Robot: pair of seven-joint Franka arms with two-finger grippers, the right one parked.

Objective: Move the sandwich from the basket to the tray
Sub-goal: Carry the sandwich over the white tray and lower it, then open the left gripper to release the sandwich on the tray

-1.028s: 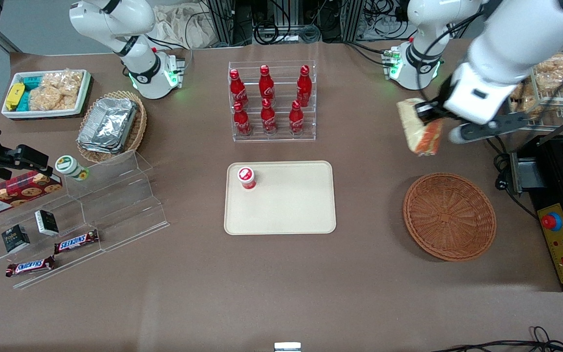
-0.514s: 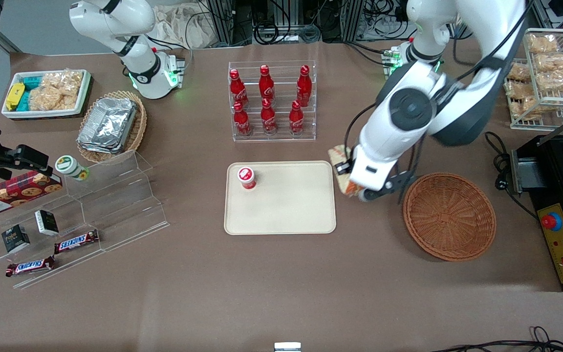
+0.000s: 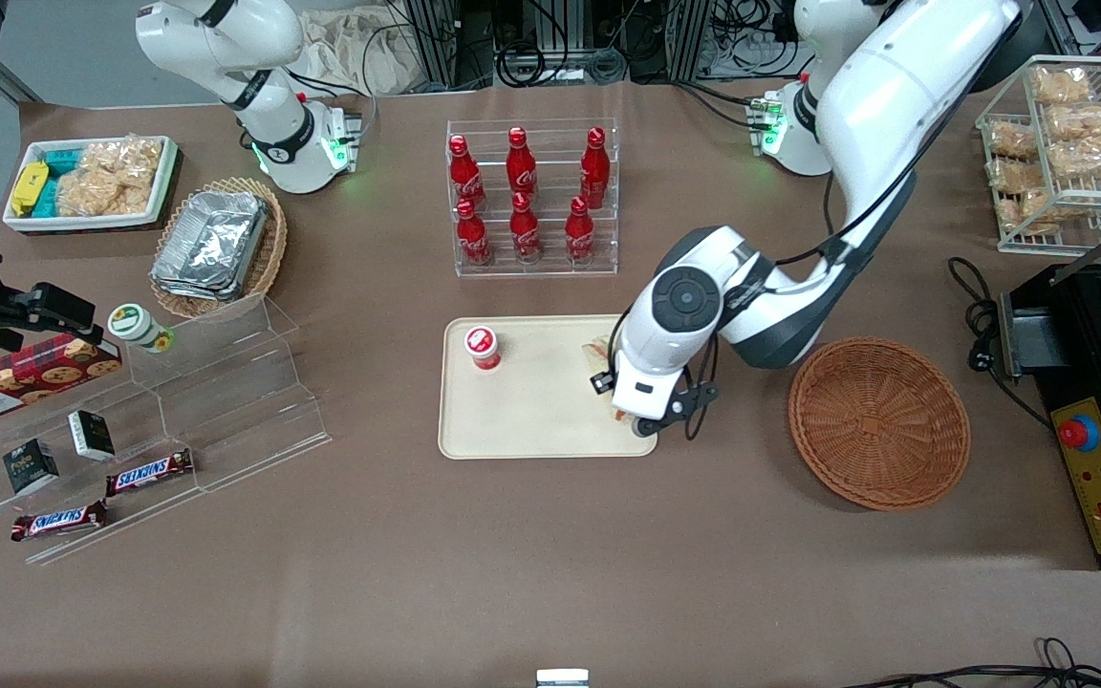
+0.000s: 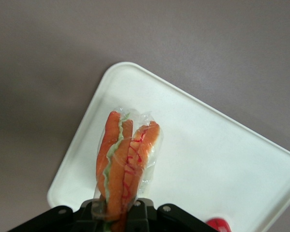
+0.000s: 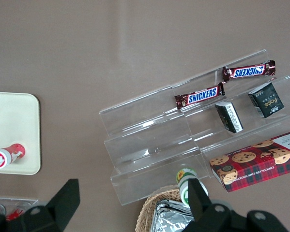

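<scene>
The left arm's gripper (image 4: 116, 212) is clamped on the wrapped sandwich (image 4: 126, 162), holding it just above the tray (image 3: 550, 420), at the end nearest the empty basket (image 3: 879, 422)

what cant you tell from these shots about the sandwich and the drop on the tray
- Front view: the arm's wrist hides most of the sandwich over the tray.
- Left wrist view: the gripper is shut on the sandwich; whether it touches the tray is not shown.
- The red-capped cup is cut off by the edge.
</scene>
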